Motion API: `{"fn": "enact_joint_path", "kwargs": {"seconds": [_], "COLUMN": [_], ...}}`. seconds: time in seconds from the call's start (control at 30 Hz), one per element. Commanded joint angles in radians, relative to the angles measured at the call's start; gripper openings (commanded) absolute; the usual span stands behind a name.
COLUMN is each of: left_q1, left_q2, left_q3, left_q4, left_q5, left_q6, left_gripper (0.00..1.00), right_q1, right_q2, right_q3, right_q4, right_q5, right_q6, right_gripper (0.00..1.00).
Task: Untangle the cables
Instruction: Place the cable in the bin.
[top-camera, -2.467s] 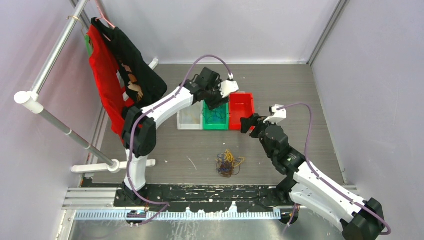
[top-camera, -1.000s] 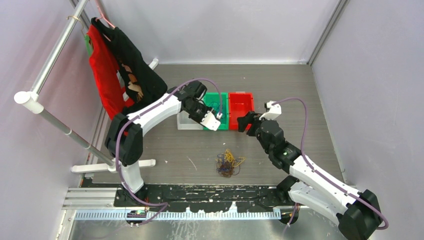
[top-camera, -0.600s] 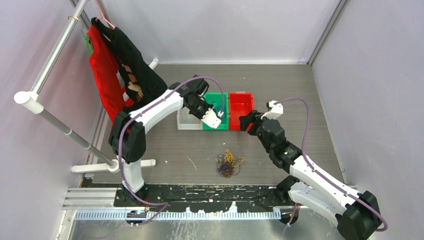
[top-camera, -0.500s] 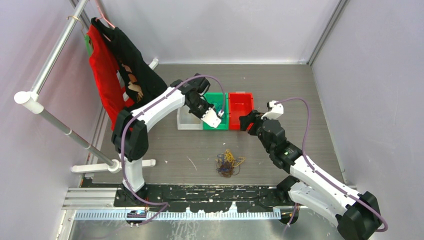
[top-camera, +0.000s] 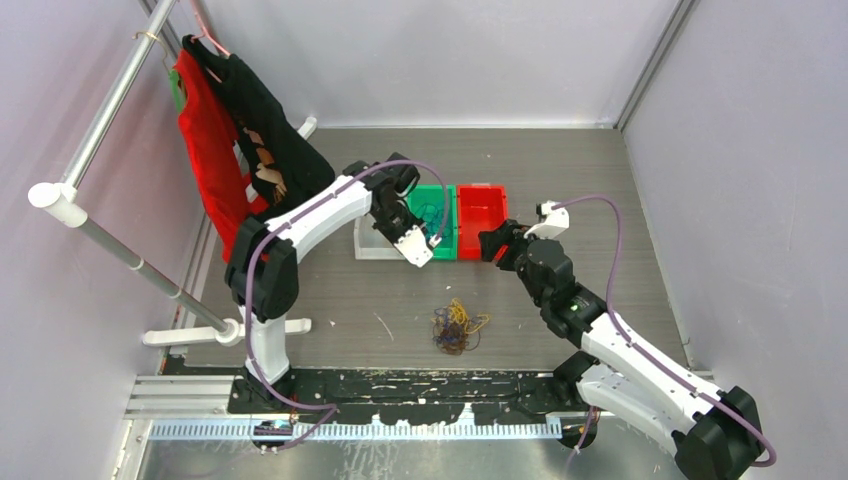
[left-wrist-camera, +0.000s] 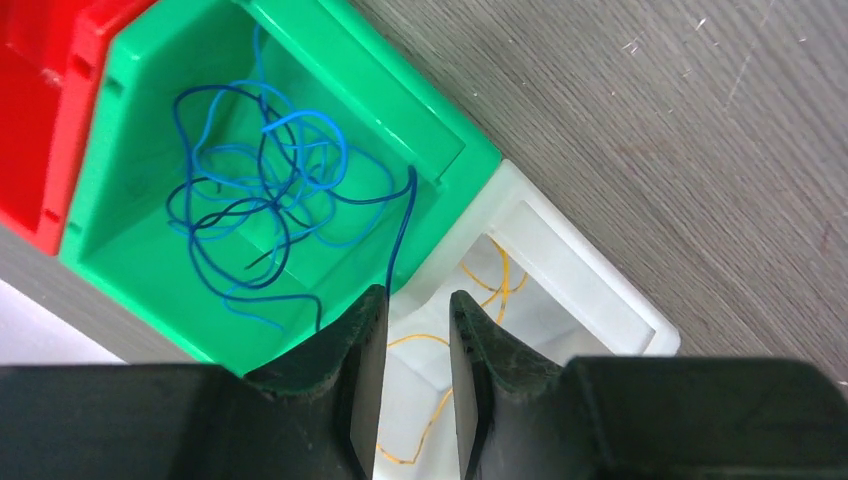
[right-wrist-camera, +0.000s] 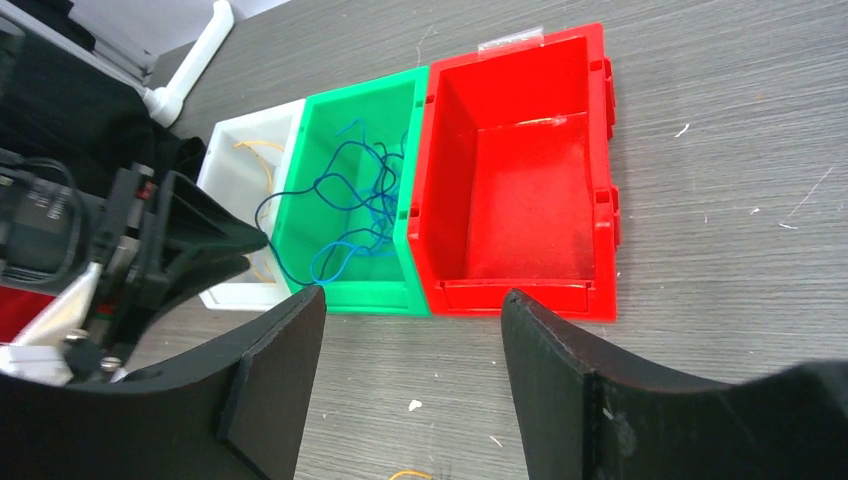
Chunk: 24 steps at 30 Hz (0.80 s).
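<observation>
Grey table: the cables lie tangled between the arms. Beyond, right jaws gape empty; left jaws — barely parted at the green bin (blue strands inside) — could drag out the strand touching one finger.

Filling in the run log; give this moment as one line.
left tool: open, above green bin and white bin, blue strand at its finger | right tool: open, empty, near red bin | cable tangle: on table, untouched
</observation>
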Motion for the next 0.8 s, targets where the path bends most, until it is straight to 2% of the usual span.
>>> {"fn": "enact_joint_path", "kwargs": {"seconds": [0.0, 0.17, 0.43, 0.57, 0.77], "left_q1": [-0.008, -0.009, -0.01, -0.011, -0.012], "left_q2": [-0.037, -0.043, -0.055, -0.057, -0.062], "left_q3": [-0.079, -0.123, -0.096, -0.059, -0.065], "left_q4": [0.197, 0.323, 0.252, 0.162, 0.199], "left_q5": [-0.038, -0.061, -0.035, -0.023, -0.021], "left_q6": [0.04, 0.025, 0.014, 0.011, 0.008], "left_gripper": [0.29, 0.26, 0.16, 0.09, 0.04], "right_q1": [-0.005, -0.005, -0.005, -0.004, -0.005], "right_q2": [-0.022, -0.013, -0.013, -0.013, -0.016], "right_q3": [0.003, -0.005, -0.012, -0.015, -0.013], "right_q4": [0.047, 0.059, 0.064, 0.064, 0.064], "right_q5": [-0.006, -0.015, -0.023, -0.023, -0.022], "right_q6": [0.024, 0.035, 0.048, 0.053, 0.058], "right_gripper": [0.69, 0.68, 0.66, 0.65, 0.64]}}
